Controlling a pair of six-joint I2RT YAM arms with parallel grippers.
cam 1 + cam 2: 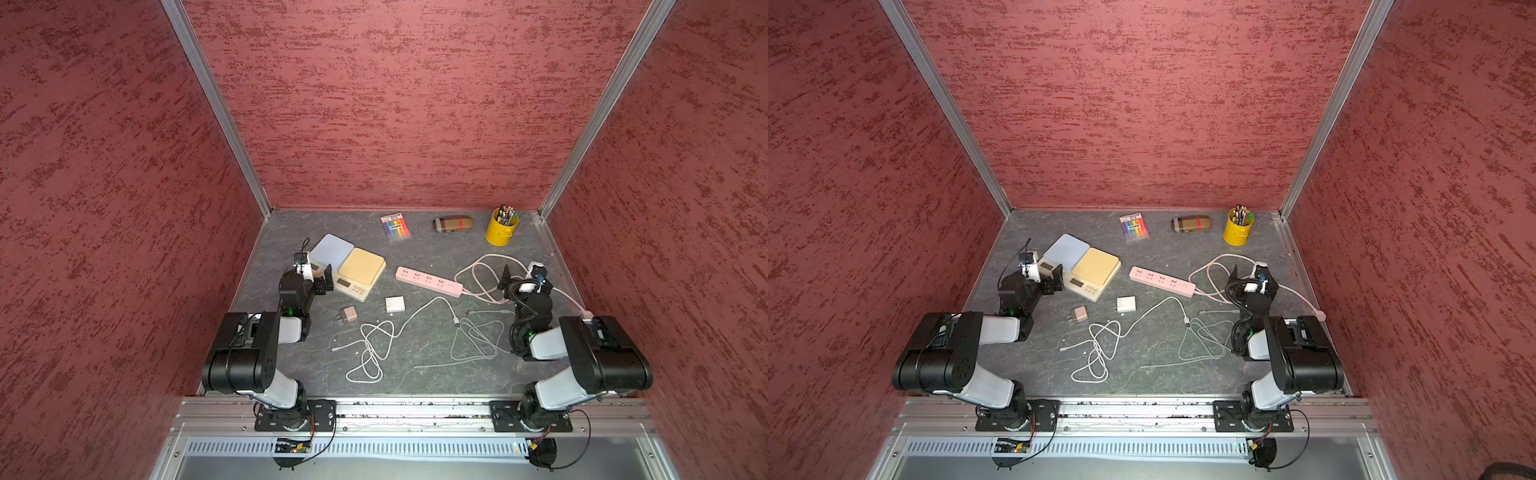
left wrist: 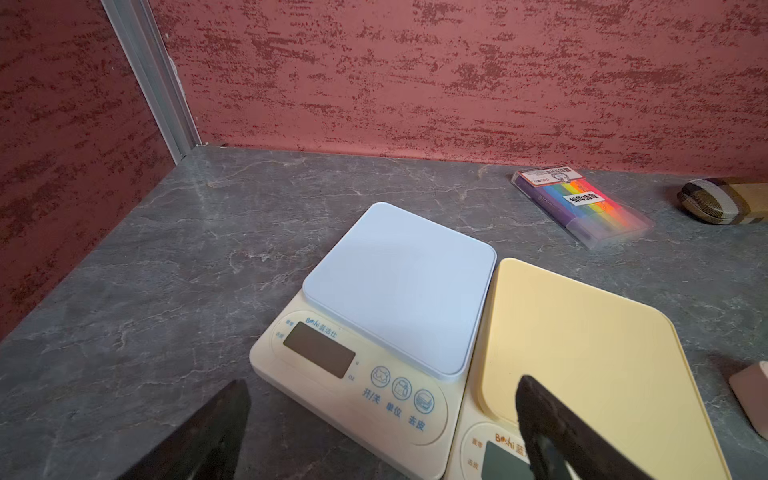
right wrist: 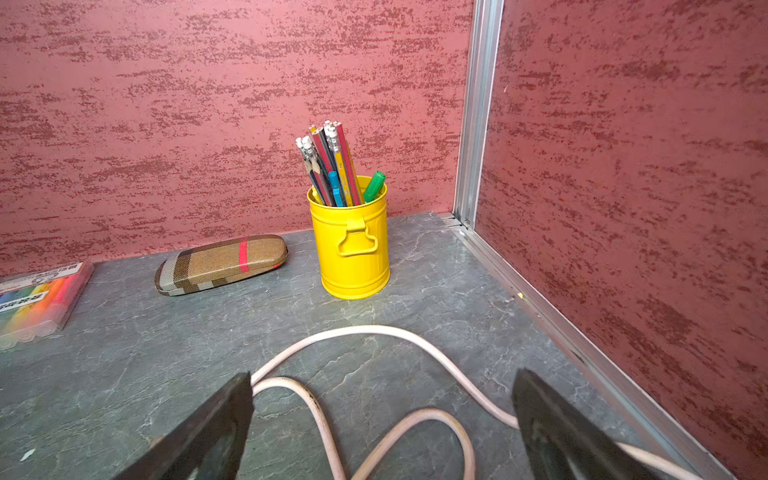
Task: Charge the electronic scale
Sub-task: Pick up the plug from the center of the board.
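Two electronic scales lie side by side at the left rear of the table (image 1: 415, 382), so close that they seem to touch: a blue-topped scale (image 1: 330, 249) and a yellow-topped scale (image 1: 360, 268). Which of them must be charged I cannot tell, and no charging port is visible.

The left gripper (image 2: 382, 386) hangs just before their display ends, jaws spread wide and nothing between them. In the left wrist view one finger (image 2: 199, 440) is over bare table beside the blue one, and the other finger (image 2: 552, 428) is over the yellow platform. So the scales lie straight ahead of this claw, their long axis running away from it obliquely toward the back wall. The left arm is clearly the nearer one.

The right gripper (image 3: 382, 376), equally wide and empty, hangs above the pink cord (image 3: 374, 328) of the power strip (image 1: 428, 281).

A white cable (image 1: 368, 353), a white adapter (image 1: 395, 304) and a smaller pinkish adapter (image 1: 348, 313) lie loose between the arms, so I judge the task is at its start.
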